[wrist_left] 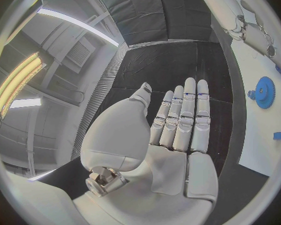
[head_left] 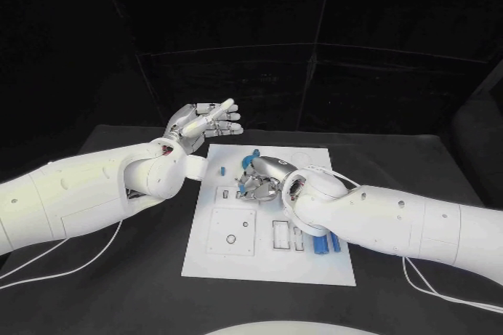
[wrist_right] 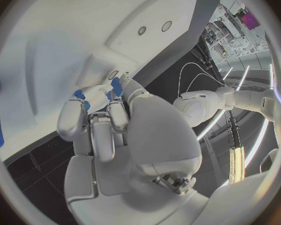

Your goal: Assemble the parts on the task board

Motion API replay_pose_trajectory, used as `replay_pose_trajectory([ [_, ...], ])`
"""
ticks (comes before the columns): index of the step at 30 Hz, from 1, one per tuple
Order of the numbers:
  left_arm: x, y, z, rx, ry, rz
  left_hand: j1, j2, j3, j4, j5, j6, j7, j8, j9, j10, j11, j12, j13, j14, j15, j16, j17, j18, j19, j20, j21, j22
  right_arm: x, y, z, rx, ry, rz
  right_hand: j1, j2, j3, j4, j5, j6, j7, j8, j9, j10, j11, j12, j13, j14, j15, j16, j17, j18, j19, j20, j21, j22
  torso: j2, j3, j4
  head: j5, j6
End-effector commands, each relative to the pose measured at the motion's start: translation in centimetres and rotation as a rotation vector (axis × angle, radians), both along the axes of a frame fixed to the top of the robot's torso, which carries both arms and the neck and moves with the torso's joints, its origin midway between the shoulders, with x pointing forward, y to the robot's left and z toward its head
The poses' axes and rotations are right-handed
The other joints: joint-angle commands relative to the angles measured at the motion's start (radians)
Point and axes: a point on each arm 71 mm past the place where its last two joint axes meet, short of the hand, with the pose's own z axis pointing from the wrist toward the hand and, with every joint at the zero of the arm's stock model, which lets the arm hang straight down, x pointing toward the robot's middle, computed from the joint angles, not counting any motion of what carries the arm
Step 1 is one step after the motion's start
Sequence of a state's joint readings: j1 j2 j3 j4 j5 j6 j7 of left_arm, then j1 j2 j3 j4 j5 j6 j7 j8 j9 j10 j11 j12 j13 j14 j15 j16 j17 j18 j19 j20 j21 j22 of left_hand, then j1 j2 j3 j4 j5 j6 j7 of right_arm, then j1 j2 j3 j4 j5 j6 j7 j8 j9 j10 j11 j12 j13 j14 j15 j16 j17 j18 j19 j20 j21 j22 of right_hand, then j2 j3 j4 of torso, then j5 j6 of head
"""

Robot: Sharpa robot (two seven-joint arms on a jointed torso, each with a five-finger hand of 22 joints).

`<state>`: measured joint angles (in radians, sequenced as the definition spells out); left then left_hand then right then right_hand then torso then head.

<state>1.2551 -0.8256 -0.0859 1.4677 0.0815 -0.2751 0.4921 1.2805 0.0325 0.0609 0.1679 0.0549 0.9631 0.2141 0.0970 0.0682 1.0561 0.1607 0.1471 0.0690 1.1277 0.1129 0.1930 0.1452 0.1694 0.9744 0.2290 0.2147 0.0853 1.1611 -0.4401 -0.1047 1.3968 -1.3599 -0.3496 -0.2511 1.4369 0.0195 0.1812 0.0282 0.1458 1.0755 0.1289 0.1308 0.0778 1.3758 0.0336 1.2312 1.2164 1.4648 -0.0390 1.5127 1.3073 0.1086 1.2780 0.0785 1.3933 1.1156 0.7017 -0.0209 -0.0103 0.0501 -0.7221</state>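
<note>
Parts in blue are seen in the head view on the white task board [head_left: 315,266], which lies in the middle of the black table [head_left: 419,153]. Two blue parts [head_left: 318,243] lie beside empty slots near the board's near right corner, just beside the right arm. A small blue part [head_left: 223,168] is seen near the board's far left edge, and another blue piece [head_left: 253,154] is seen just beyond the right hand [head_left: 262,181]. That hand is held over the far half of the board with its fingers curled downward. The left hand [head_left: 202,123] is raised off the board's far left corner, fingers stretched out and nothing held.

From the left wrist view, the left hand [wrist_left: 172,135] is shown flat and open, fingers straight and side by side, above the black table. A blue gear [wrist_left: 263,91] and a small blue block [wrist_left: 278,135] are seen on the board beyond it.

From the right wrist view, the right hand [wrist_right: 109,130] is shown with its fingertips [wrist_right: 72,120] raised over the board, and small blue pieces [wrist_right: 116,86] are seen at those fingertips. One seems to be gripped.
</note>
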Motion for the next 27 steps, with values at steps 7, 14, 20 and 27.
replay_pose_trajectory([
  [7, 0.06, -0.25, 0.19, -0.002, -0.014, -0.015, 0.001, 0.009, -0.003, -0.001, -0.002, 0.009, 0.000, 0.001, -0.002, 0.008, -0.001, 0.000, 0.001, 0.002, 0.002, -0.001, 0.001, 0.014, 0.004, 0.000, 0.001, -0.001, 0.05, 0.22, -0.37, -0.055, -0.021, 0.013, -0.002, 0.007, 0.005, 0.000, 0.004, 0.028, -0.020, 0.004, 0.010, 0.000, -0.009, -0.003, -0.001, 0.075, -0.003, -0.005, 0.116, -0.016, 0.000, -0.007, 0.002, 0.000, 0.000, 0.0018, -0.0018, 0.008, -0.010],
  [14, 0.08, -0.29, 0.17, -0.002, -0.013, -0.016, 0.001, 0.009, -0.003, -0.001, -0.002, 0.009, 0.000, 0.001, -0.002, 0.008, -0.001, -0.001, 0.001, 0.002, 0.002, -0.001, 0.001, 0.014, 0.004, 0.000, 0.001, -0.002, 0.16, 0.22, -0.64, -0.066, -0.018, 0.011, -0.005, 0.005, 0.007, -0.001, 0.004, 0.027, -0.019, 0.003, 0.010, -0.001, -0.008, -0.005, -0.001, 0.075, -0.002, -0.006, 0.114, -0.016, 0.000, -0.007, 0.002, -0.001, 0.000, 0.0015, -0.0015, 0.009, -0.014],
  [20, 0.10, -0.25, 0.16, -0.001, -0.012, -0.015, 0.001, 0.009, -0.004, -0.001, -0.002, 0.009, 0.000, 0.000, -0.002, 0.008, -0.001, -0.001, 0.001, 0.001, 0.003, -0.002, 0.002, 0.014, 0.004, 0.000, 0.000, -0.002, 0.22, 0.05, -0.83, -0.080, -0.016, 0.008, -0.005, 0.005, 0.007, -0.001, 0.004, 0.026, -0.019, 0.003, 0.010, -0.001, -0.008, -0.005, -0.002, 0.075, -0.002, -0.006, 0.114, -0.016, 0.000, -0.007, 0.002, -0.001, 0.000, 0.0011, -0.0011, 0.009, -0.017],
  [27, 0.11, -0.22, 0.15, -0.001, -0.012, -0.015, 0.001, 0.009, -0.004, -0.001, -0.002, 0.009, 0.001, 0.000, -0.002, 0.008, 0.000, -0.001, 0.001, 0.001, 0.003, -0.003, 0.002, 0.014, 0.004, 0.000, 0.000, -0.002, 0.25, -0.21, -0.98, -0.096, -0.008, 0.007, -0.009, 0.001, 0.008, -0.002, 0.003, 0.025, -0.018, 0.001, 0.009, -0.002, -0.007, -0.007, -0.003, 0.075, -0.002, -0.006, 0.114, -0.016, 0.000, -0.007, 0.002, -0.001, 0.000, 0.0007, -0.0014, 0.010, -0.018],
])
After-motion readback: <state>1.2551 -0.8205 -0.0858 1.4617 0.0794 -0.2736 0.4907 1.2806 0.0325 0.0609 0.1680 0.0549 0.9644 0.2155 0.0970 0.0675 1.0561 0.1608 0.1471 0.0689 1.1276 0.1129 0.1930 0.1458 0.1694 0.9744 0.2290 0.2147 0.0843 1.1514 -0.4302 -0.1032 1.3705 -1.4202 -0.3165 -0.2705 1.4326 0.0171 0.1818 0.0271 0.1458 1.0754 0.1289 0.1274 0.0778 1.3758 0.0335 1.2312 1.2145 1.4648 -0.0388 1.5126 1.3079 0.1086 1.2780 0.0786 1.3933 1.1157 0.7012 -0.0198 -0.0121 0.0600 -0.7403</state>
